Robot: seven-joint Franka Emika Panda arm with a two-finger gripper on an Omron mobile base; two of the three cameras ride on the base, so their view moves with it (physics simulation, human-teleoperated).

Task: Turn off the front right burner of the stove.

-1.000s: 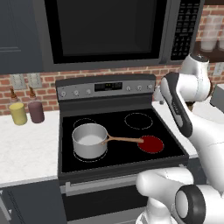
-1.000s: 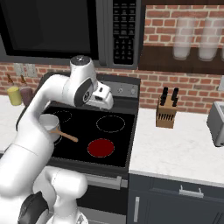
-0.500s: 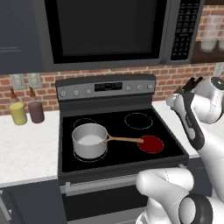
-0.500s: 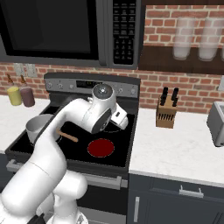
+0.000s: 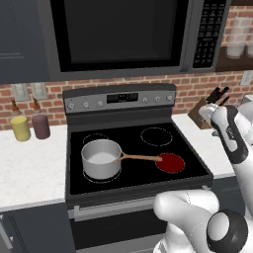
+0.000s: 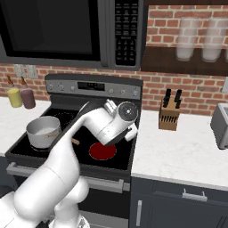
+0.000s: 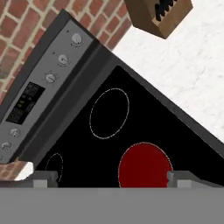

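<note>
— Over at the stove (image 5: pixel 123 143), right side: hovering above the front right burner (image 7: pixel 145 165), wrist tilted down toward the cooktop.

— Gripper (image 7: pixel 111 178)? Looking spread, tips well apart, nothing between. Burner glowing solid red (image 6: pixel 103 151), beside the saucepan (image 5: pixel 101 158) handle.

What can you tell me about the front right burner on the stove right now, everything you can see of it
The front right burner is a flat round zone in the stove's black glass top, filled solid glowing red with a thin pale ring, so it looks on. It lies at the front right corner, in front of a dark ring-marked zone. Nothing sits on it; the saucepan's wooden handle tip reaches its left edge in the left base view.
</note>
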